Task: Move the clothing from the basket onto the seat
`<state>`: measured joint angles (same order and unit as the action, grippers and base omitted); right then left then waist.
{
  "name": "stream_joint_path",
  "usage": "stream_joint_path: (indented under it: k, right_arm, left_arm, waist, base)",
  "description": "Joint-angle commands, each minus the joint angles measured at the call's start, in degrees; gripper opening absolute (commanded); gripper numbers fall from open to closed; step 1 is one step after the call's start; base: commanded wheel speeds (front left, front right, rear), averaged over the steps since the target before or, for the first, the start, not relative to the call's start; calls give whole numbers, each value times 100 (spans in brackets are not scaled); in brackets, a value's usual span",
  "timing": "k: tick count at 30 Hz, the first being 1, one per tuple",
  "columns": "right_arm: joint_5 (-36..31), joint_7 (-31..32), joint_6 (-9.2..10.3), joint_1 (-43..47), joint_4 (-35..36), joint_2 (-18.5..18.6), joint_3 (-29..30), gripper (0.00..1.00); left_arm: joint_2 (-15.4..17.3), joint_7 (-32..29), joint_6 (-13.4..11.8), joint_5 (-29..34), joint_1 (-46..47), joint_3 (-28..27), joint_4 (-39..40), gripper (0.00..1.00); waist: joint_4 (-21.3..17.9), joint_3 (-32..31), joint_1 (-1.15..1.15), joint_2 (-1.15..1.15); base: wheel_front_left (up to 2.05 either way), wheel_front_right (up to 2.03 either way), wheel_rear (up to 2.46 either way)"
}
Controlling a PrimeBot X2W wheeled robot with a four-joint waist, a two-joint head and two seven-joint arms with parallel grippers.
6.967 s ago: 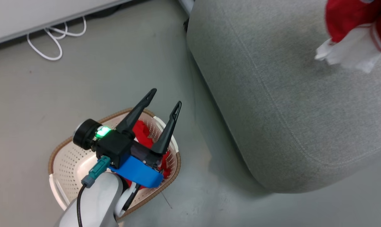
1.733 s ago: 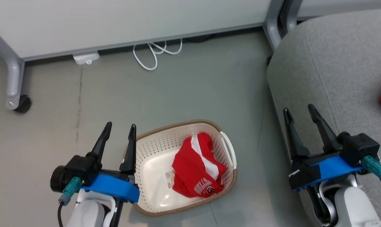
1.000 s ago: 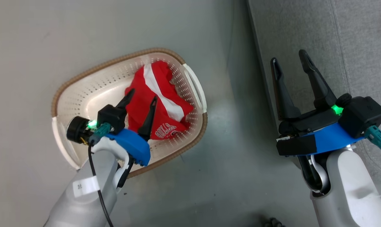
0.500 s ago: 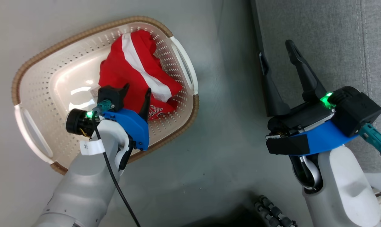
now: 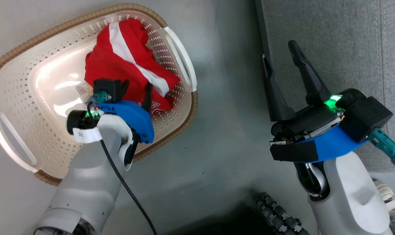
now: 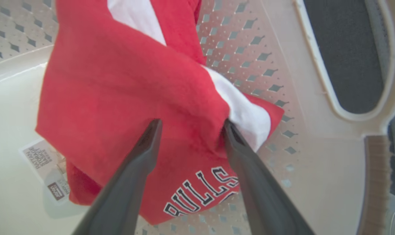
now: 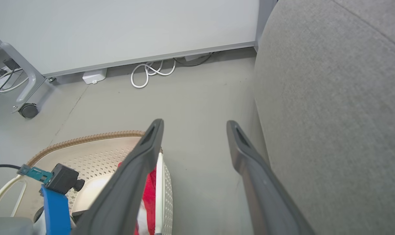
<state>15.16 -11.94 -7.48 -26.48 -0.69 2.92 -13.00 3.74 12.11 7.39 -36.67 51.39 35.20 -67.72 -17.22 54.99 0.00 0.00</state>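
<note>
The left gripper has sunk deeper into the laundry basket than half a second ago. Its fingers are spread wide and now press into the red Bulls garment, with a fold bunched between them but not pinched. The garment lies against the basket wall nearest the grey sofa seat. The right gripper stays wide and empty, just beside the seat's edge. Where the left fingertips end in the cloth is hard to make out. A barcode sticker is half covered, and the basket's far end is cut off.
</note>
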Motion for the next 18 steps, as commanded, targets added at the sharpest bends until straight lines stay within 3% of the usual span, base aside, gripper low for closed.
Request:
stream_joint_path:
  k: [1, 13, 14, 15, 16, 17, 18]
  right_arm:
    - [15, -31, -3, 9, -13, -5, -10, 100]
    - [107, -134, -3, 138, 13, -5, -113, 100]
    - [107, -137, -3, 146, 12, -5, -117, 100]
    - [113, -133, -3, 154, 11, -5, -118, 100]
    - [119, -136, -3, 160, 7, -5, -118, 100]
    - [126, -138, -3, 162, 4, -5, -118, 100]
    - [129, -141, -3, 163, -1, -5, -116, 100]
  left_arm:
    - [12, 42, -42, -35, 132, -51, -24, 100]
    - [-74, 49, -750, -141, 440, -6, -373, 100]
    - [-76, 23, -797, -113, 446, 22, -394, 89]
    - [-77, 11, -845, -94, 458, 53, -413, 54]
    - [-76, -15, -871, -76, 465, 85, -433, 36]
    - [-77, -38, -902, -66, 467, 108, -451, 0]
    - [-78, -40, -926, -61, 475, 124, -466, 0]
  waist:
    - [-22, 31, 0, 0]
    - [-130, 155, 0, 0]
    - [-130, 156, 0, 0]
    - [-128, 157, 0, 0]
    - [-127, 157, 0, 0]
    - [-125, 156, 0, 0]
    - [-121, 154, 0, 0]
  base:
    - [0, 0, 0]
    - [0, 0, 0]
    - [0, 0, 0]
    - [0, 0, 0]
    - [0, 0, 0]
    - [0, 0, 0]
    - [0, 0, 0]
